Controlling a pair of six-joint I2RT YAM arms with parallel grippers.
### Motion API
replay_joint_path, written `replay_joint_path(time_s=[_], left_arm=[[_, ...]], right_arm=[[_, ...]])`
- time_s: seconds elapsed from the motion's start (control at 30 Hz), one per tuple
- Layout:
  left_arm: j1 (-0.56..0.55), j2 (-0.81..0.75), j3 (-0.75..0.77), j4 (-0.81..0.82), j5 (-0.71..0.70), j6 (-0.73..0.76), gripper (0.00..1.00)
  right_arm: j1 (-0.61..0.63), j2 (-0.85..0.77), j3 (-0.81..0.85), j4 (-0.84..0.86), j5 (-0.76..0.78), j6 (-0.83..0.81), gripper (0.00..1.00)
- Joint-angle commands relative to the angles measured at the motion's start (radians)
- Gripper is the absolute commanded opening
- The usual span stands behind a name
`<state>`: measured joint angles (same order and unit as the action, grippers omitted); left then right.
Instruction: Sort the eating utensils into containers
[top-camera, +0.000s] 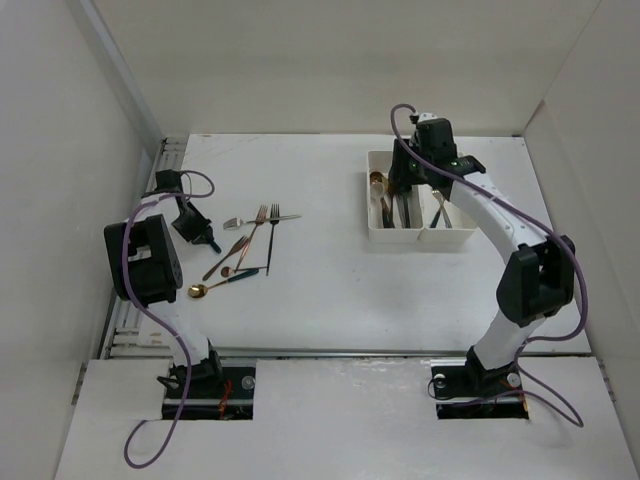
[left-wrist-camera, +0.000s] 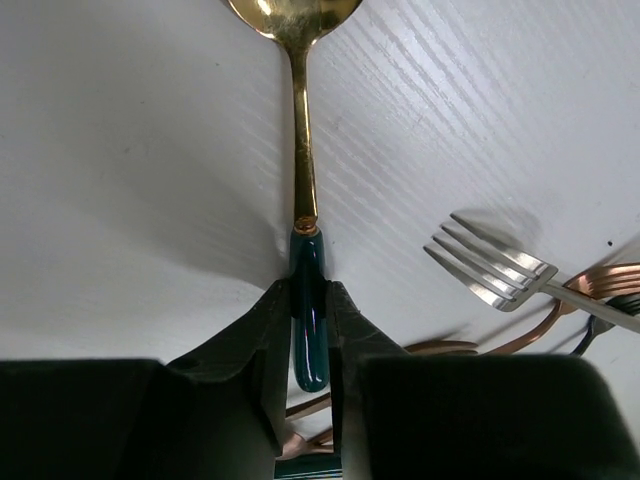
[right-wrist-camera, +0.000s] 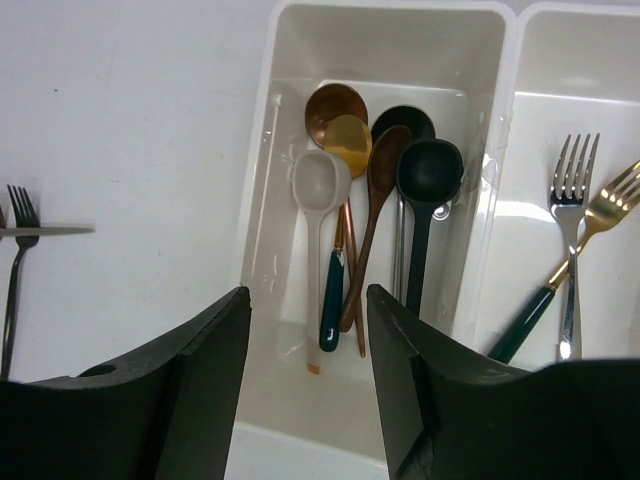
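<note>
Roughly halfway: 6 spoons (right-wrist-camera: 345, 150) in spoon bin (right-wrist-camera: 262, 200), 2 forks (right-wrist-camera: 572, 200) in fork bin (right-wrist-camera: 580, 60), several utensils (top-camera: 258, 235) left on table (top-camera: 330, 300). Left gripper (left-wrist-camera: 310, 330) pinching gold spoon (left-wrist-camera: 303, 120) there; right gripper (right-wrist-camera: 308, 330) spread above spoon bin.

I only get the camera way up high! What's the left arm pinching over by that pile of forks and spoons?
Observer: Its wrist camera shows the left fingers shut on the dark green handle of a gold spoon.
Operator: What's right beside it?
Observer: A silver fork lies close by. Its tines point toward the spoon's handle but don't touch it.
Operator: And what's in the box under the right arm?
Observer: The right wrist camera shows spoons piled in the left compartment and two forks showing in the right compartment.
</note>
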<state>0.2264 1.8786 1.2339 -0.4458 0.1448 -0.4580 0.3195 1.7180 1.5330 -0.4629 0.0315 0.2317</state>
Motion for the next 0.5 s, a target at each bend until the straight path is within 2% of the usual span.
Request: replay_joint_path(time_s=[0.0,0.1,0.2,0.23,0.33,0.47], left_arm=[[0.005,0.05,0.001,-0.014,-0.033,0.056,0.0],[0.005,-0.021,0.047,-0.033,-0.019,0.08,0.0],[-0.004,-0.12,0.096,-0.042,-0.001,0.104,0.0],[-0.004,-0.148,0.108,-0.042,-0.001,0.104,0.0],[-0.054,-0.265,0.139,-0.012,0.019,0.136,0.0],[-0.139,-0.397,0.148,0.056,0.053,0.16,0.0]], right_arm=[[0.041,-0.046,-0.017,0.024,0.019,-0.023,0.56],[0.102,-0.055,-0.017,0.024,0.071,-0.061,0.59],[0.192,-0.064,-0.007,0.052,0.108,-0.129,0.7],[0.219,-0.064,-0.007,0.062,0.108,-0.164,0.75],[0.331,-0.064,0.016,0.122,0.093,-0.19,1.0],[0.44,-0.064,0.039,0.266,-0.054,-0.168,1.0]])
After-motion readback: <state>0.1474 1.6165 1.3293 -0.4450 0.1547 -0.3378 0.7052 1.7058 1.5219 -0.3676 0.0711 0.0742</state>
